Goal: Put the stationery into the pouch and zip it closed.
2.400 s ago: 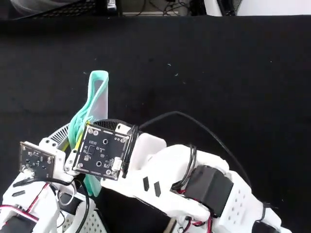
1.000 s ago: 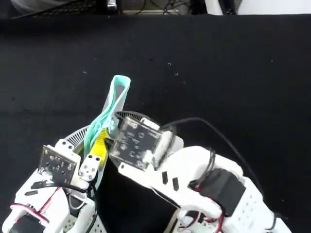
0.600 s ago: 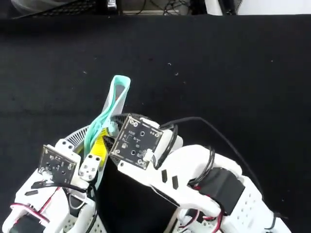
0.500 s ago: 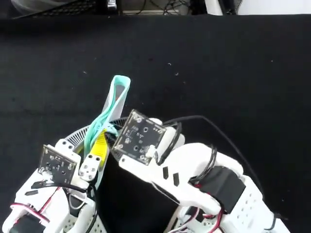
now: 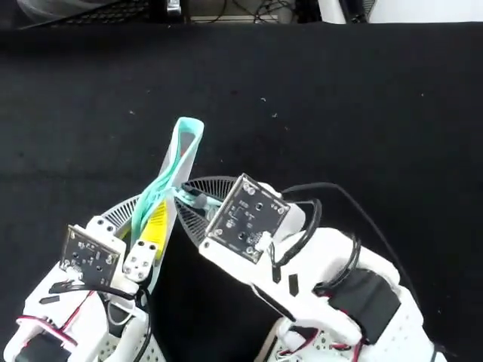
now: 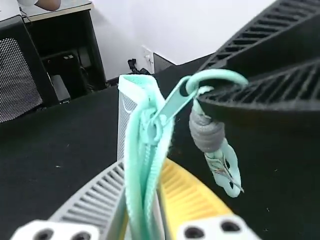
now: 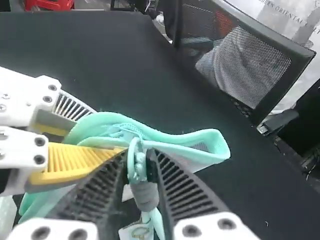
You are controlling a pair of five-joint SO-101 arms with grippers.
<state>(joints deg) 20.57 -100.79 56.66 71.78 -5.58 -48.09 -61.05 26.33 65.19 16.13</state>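
Pinching the near end of the slim pouch of pale mesh with a mint-green zip tape, the left gripper had its yellow and grey fingers clamped on it, holding it edge-up over the black table. The right gripper was closed on the mint-green looped zip pull. The pouch looked light, soft and floppy, likely to fold or twist under a tug. The firmer zip tape beside the slider seemed the best anchor, and the pull loop the place to draw from.
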